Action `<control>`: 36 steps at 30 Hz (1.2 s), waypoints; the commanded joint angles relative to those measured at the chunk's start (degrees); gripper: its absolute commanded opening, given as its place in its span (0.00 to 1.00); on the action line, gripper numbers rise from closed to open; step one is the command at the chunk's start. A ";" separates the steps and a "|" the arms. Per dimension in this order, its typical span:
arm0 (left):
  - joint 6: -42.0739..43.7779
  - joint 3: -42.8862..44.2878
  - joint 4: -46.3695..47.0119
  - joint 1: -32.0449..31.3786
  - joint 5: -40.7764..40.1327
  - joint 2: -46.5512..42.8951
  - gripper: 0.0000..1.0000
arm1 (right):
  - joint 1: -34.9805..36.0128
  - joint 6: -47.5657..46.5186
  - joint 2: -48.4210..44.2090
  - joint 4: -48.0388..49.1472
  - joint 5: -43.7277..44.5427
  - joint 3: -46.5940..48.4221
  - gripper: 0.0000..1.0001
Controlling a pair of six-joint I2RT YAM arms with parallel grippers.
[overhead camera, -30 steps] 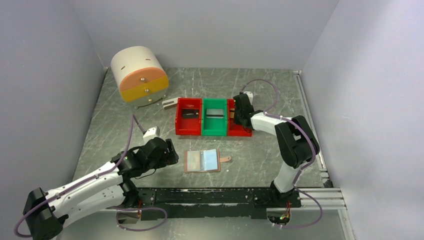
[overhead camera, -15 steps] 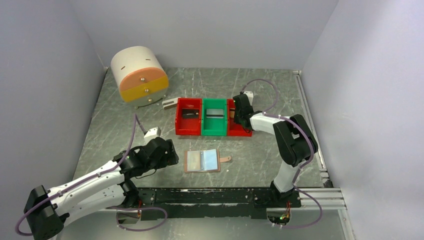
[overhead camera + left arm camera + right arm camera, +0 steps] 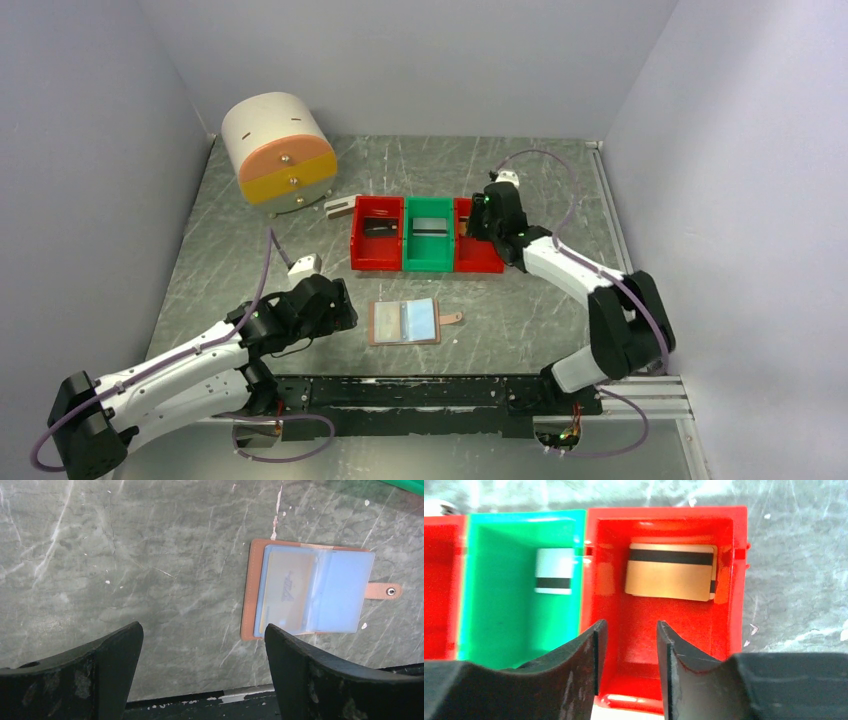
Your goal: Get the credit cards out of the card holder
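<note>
Credit card (image 3: pixel 670 571) rests in the red bin (image 3: pixel 739 580) beyond the parted, empty right gripper (image 3: pixel 626 650). Next, likely: draw another card (image 3: pixel 287 592) from the card holder (image 3: pixel 252 590) ahead of the spread left gripper (image 3: pixel 202 665).

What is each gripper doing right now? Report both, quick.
Left gripper: wide open, empty, hovering beside the card holder.
Right gripper: jaws partly open, empty, over the red bin with a gold card lying in it.
</note>
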 commanded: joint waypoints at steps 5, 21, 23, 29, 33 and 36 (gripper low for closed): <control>-0.11 2.85 -1.55 -0.28 -0.88 -1.85 0.98 | -0.04 5.70 -12.66 -5.55 -1.18 -4.94 0.82; 2.00 11.41 -5.14 -0.19 -6.84 0.48 0.99 | 1.00 21.43 -39.09 -0.88 -15.19 -25.38 0.92; 1.42 10.74 -4.52 -0.21 -6.86 0.51 0.99 | 4.93 24.03 -38.73 -0.69 -12.95 -27.12 0.90; -0.16 9.29 -3.49 -0.20 -5.83 0.14 0.99 | 28.75 28.22 -31.83 -8.11 9.53 -21.15 0.89; -1.75 8.11 -3.54 -0.19 -5.43 -0.05 0.99 | 37.61 29.05 -23.44 -12.57 15.78 -14.78 0.85; -3.63 7.10 -3.86 -0.20 -5.91 -0.54 0.99 | 43.23 29.39 -16.93 -14.81 19.32 -11.16 0.83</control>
